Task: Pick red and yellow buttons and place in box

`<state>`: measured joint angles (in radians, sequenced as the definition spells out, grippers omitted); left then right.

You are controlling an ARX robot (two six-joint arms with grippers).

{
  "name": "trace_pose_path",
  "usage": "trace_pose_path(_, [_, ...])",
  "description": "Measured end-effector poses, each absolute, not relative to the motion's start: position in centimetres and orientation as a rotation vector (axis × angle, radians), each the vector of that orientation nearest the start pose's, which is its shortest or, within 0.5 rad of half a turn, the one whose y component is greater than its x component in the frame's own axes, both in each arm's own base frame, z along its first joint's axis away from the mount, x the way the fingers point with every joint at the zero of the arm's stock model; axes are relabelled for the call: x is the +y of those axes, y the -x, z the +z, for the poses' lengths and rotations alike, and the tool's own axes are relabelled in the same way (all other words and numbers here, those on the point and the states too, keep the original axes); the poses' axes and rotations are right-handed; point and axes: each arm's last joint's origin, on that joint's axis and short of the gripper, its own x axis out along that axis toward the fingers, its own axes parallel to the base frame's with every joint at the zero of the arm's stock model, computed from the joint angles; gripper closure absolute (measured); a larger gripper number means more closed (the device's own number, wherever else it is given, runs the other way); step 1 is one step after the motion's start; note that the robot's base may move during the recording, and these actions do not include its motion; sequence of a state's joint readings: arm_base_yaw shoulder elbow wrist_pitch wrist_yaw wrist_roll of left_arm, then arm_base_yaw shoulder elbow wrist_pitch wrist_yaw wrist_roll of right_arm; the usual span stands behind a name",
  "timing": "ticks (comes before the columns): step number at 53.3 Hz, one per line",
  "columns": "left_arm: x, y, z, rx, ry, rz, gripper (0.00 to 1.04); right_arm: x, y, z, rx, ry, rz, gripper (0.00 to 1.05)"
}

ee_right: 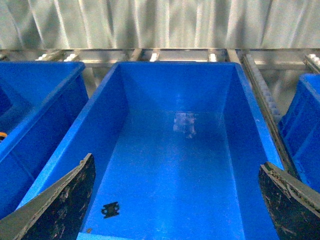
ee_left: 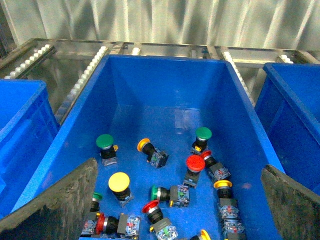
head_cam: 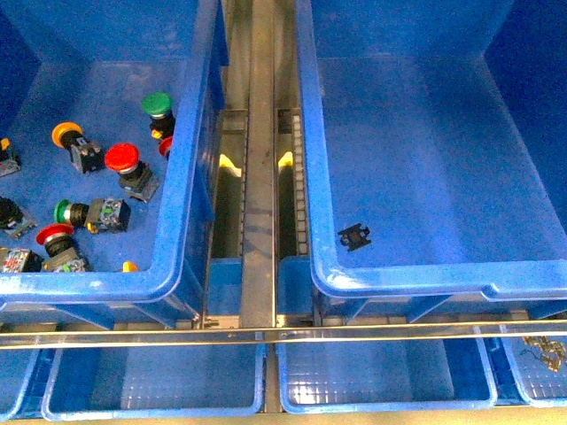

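Counted by kind
Four red buttons (ee_left: pixel 195 163), four yellow buttons (ee_left: pixel 119 181), four green buttons (ee_left: pixel 105 141) in sight; two deep bins, box (head_cam: pixel 425 159) and button bin (head_cam: pixel 97 80); one black clip (head_cam: pixel 354 236).

- We see a corrugated metal wall (ee_left: pixel 160 20) behind, streaked with light.
- We see roller rails (ee_left: pixel 90 70) and a steel beam (head_cam: pixel 259 177); shallow blue trays (head_cam: pixel 155 379) sit below.

A metal roller rack (head_cam: pixel 260 221) carries two deep blue bins side by side, the left bin (head_cam: pixel 89 285) and the box (head_cam: pixel 399 282), shallower trays (head_cam: pixel 151 381) beneath.
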<state>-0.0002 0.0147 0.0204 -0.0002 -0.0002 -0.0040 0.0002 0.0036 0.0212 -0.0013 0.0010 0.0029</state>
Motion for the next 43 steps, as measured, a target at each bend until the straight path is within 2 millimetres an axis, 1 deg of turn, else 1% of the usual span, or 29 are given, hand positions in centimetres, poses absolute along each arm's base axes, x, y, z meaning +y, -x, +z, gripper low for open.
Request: trace_pose_path(43, [0.00, -9.74, 16.93, -0.005, 0.004, 0.000, 0.08, 0.00, -9.66, 17.03, -0.016, -0.003, -0.001, 0.07])
